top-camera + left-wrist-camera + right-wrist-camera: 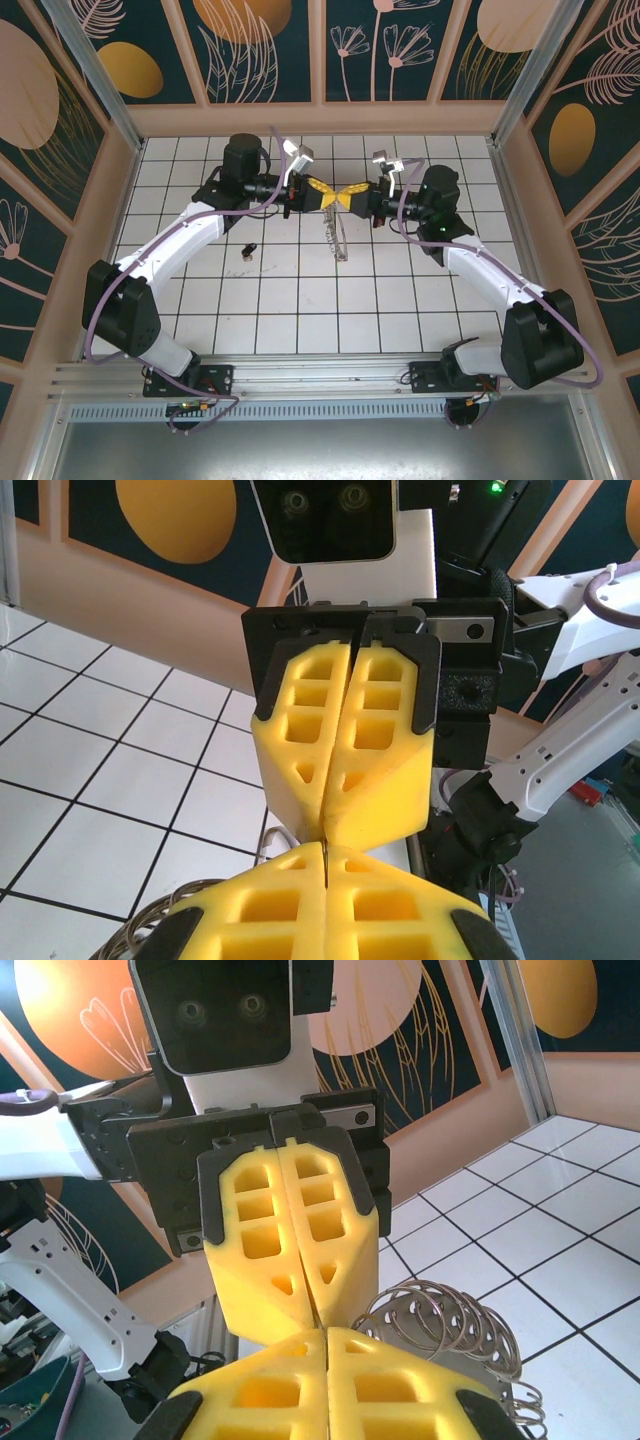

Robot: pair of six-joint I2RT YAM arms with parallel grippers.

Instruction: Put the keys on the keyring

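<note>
Above the middle of the white tiled table (300, 310), my left gripper (331, 198) and right gripper (346, 197) meet tip to tip. Both sets of yellow fingers are shut on the top of the keyring (338, 238), which hangs below them as a thin silvery loop. A thin metal edge shows between the shut fingers of the left gripper (326, 852). Beside the shut right gripper (327, 1335), the keyring (452, 1312) shows as several silvery coils. A tiny dark key (248, 249) lies on the tiles to the left, apart from both grippers.
Peach frame walls with dark flower panels close in the table on three sides. Purple cables (105, 300) run along both arms. Open tiles lie in front of the hanging ring, towards the arm bases.
</note>
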